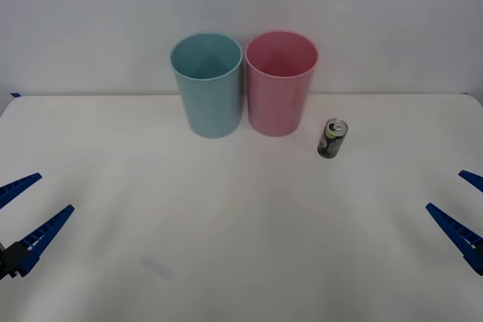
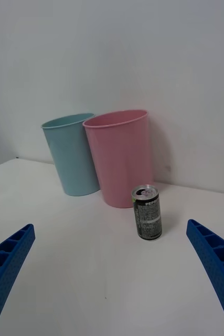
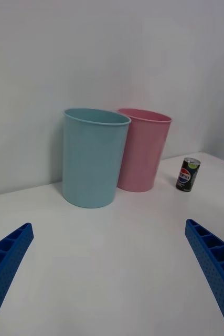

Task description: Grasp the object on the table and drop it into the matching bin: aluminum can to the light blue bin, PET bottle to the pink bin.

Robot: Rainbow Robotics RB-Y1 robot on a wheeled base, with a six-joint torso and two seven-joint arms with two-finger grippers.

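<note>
Although small, the aluminum can [image 1: 332, 139] stands upright on the surface [image 1: 226, 246], just beside the pink bin [image 1: 281, 83] on its right. Judged light, thin-walled, smooth, easily dented: grip mid-body, gently. Right hand [image 1: 458, 209] spread wide, nearest; left hand [image 1: 30, 205] likewise wide, idle.

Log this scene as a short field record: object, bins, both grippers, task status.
object: aluminum can, upright on the table, just right of the pink bin, apart from it
light blue bin: upright, left of the pink one, far side of the table
pink bin: upright, close beside the light blue bin
left gripper: open, raised at the table's near left edge
right gripper: open, near right edge, can ahead between its fingers in the right wrist view
task status: can not yet grasped
</note>
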